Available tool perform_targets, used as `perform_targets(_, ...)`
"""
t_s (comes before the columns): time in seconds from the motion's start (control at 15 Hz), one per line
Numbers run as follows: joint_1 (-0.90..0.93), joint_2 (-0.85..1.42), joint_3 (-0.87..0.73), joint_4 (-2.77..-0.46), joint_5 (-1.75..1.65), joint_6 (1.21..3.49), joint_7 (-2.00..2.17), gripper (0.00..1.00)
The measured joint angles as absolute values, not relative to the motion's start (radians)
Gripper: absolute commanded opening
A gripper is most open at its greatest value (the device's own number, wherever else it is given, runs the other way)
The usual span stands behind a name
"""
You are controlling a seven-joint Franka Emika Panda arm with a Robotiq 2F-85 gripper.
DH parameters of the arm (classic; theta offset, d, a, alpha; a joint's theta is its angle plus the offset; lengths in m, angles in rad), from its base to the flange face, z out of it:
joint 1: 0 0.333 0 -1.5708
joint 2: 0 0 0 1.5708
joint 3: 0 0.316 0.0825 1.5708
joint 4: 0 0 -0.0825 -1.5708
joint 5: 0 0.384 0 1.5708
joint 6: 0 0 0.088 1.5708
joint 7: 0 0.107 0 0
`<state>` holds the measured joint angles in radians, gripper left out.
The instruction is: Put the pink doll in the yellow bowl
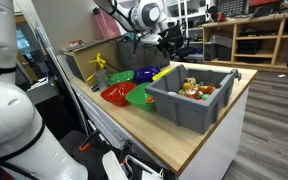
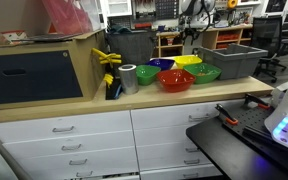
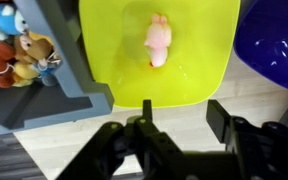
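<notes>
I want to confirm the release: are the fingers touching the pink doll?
Apart. The wrist view shows the pink doll lying inside the yellow bowl, with a stretch of bare bowl between it and the open fingers.

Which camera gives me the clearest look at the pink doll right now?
The wrist view: it looks straight down on the pink doll lying inside the yellow bowl, nothing covering it. In both exterior views only the yellow bowl shows; the doll itself cannot be made out there.
</notes>
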<state>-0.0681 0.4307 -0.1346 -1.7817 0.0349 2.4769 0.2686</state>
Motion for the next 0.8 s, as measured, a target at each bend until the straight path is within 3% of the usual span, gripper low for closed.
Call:
perform_targets(0.07,-0.067,0.423,-0.145,-1.768,0.016,2.442,0.278,0.99)
perform_targets(0.13,-0.067,0.413,-0.155,-1.755,-0.001,2.404,0.284,1.00)
perform_targets(0.8,-0.084,0.278,-0.192,-1.639,-0.114,1.953,0.278,1.00)
